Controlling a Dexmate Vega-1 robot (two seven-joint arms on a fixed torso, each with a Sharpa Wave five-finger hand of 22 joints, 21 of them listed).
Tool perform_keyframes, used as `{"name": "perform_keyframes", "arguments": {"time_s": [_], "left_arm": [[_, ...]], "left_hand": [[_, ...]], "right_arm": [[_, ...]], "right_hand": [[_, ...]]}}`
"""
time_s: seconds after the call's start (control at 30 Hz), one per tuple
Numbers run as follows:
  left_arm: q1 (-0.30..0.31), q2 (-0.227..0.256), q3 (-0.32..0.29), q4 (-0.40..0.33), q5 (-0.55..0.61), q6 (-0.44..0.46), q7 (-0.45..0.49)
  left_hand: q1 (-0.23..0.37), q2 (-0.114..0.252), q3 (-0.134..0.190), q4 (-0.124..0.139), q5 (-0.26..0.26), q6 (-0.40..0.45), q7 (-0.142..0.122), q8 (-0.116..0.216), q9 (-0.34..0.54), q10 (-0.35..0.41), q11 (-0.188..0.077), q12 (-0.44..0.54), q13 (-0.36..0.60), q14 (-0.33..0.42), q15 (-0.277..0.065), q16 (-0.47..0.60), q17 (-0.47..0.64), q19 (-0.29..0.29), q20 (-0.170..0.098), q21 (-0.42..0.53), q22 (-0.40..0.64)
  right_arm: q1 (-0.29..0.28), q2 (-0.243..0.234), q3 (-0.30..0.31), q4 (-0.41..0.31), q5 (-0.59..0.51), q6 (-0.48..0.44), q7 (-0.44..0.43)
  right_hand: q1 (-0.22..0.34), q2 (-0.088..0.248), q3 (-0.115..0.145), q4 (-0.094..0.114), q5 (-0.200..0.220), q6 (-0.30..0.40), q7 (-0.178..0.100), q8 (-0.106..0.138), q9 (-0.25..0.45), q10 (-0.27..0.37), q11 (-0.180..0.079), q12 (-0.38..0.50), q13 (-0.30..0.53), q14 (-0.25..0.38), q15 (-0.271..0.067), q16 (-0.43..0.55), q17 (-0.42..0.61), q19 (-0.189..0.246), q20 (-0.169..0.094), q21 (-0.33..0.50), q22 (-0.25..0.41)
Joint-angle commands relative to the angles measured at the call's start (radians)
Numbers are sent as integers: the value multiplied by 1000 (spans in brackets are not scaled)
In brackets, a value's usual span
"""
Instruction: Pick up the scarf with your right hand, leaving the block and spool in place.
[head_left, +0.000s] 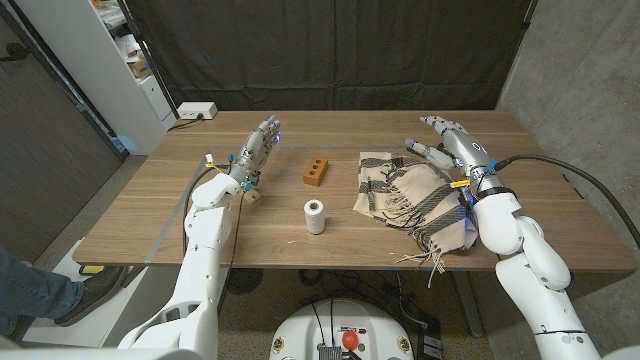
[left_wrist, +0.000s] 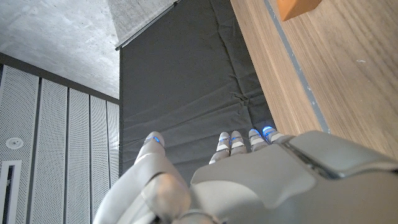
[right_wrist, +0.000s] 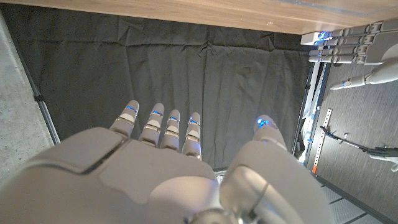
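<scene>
Nearby, block (head_left: 316, 171) and spool (head_left: 315, 216) — left of scarf (head_left: 410, 195).

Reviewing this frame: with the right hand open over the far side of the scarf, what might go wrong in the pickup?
1. The scarf lies bunched with fringe hanging over the table's near edge; a partial grip by the right hand could let it slide off.
2. The spool stands upright near the scarf's left edge and the block lies close by; dragging the cloth sideways could tip or shift them.

One scarf (head_left: 408, 193), one block (head_left: 317, 171), one spool (head_left: 315, 216).
</scene>
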Motion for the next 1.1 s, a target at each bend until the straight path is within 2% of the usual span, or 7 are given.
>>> {"name": "perform_keyframes", "arguments": {"time_s": [0.03, 0.63, 1.0, 1.1], "left_arm": [[-17, -1, 0, 26, 4, -8, -5], [-36, 2, -4, 61, 16, -16, -9], [-38, 1, 4, 42, 32, -6, 0], [-38, 0, 3, 40, 31, -8, 3]], "left_hand": [[8, 1, 4, -7, -1, 11, 5, 7, 5, -4, 7, 0, 5, -1, 9, 2, 4, -38, 5, -3, 2], [9, 3, 3, -10, -4, 16, 7, 6, 5, -2, 11, 0, 5, -2, 11, 1, 4, -40, 3, -3, 2], [10, 4, 3, -11, -5, 14, 4, 4, 5, 3, 11, 2, 5, 0, 9, 2, 4, -40, 2, -3, 2], [11, 4, 3, -11, -6, 13, 6, 3, 5, 6, 10, 3, 5, 0, 7, 2, 4, -41, 1, -3, 2]], "right_arm": [[-11, -19, -26, -24, -99, -103, 41], [-7, -43, -52, -14, -138, -174, 78], [-5, -54, -65, 0, -149, -199, 79], [-8, -60, -68, 1, -155, -205, 82]], "right_hand": [[6, -12, 3, -7, 5, 7, 4, 6, 4, 2, 3, 6, 5, 5, 11, 3, 0, 6, 3, 7, 3], [12, -21, -1, -14, 10, 7, 4, 4, 4, 13, 9, 9, 6, 27, 22, 11, -1, 25, 4, 13, 3], [16, -27, -3, -19, 14, 15, -2, 6, 4, 16, 11, 10, 7, 18, 32, 6, -2, 43, 4, 17, 4], [17, -28, -4, -20, 16, 16, -2, 6, 5, 22, 12, 12, 7, 34, 26, 12, -2, 49, 4, 18, 4]]}}
